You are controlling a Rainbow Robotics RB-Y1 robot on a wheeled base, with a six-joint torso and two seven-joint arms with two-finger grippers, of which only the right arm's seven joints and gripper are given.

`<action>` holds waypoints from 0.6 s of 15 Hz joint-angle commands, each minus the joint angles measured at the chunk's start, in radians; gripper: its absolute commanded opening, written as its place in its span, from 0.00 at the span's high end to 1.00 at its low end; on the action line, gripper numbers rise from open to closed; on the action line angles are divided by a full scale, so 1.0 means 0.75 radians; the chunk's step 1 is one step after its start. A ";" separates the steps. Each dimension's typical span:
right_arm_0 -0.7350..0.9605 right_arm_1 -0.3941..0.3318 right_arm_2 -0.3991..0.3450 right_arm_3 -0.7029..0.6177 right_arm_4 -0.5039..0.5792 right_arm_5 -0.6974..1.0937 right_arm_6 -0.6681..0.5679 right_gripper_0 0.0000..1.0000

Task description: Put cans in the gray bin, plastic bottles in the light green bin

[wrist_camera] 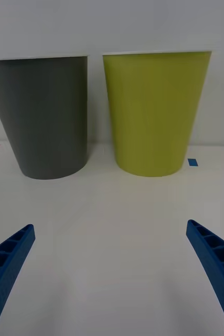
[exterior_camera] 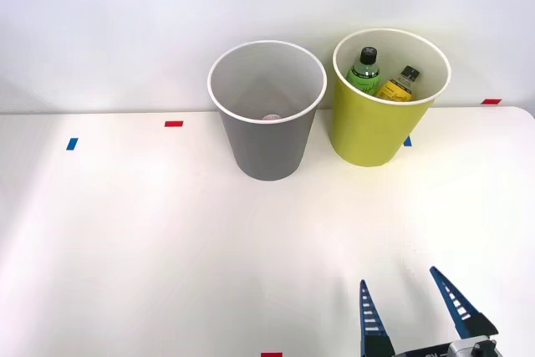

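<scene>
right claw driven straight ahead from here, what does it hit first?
Open right claw points across bare table at the bins. Likely the light green bin, near its gap with the gray bin; depth unclear.

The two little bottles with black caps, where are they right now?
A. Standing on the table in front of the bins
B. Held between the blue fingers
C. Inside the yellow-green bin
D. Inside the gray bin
C. In the front view the green-labelled bottle and the yellow-labelled bottle both sit inside the light green bin, while the right gripper is open and holds nothing.
</scene>
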 commanded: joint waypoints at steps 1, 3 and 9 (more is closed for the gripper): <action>0.014 0.015 0.000 0.119 -0.083 -0.109 0.029 0.00; 0.031 0.044 0.000 0.160 -0.080 -0.156 0.053 0.00; 0.045 0.056 -0.018 0.158 -0.083 -0.167 0.076 0.00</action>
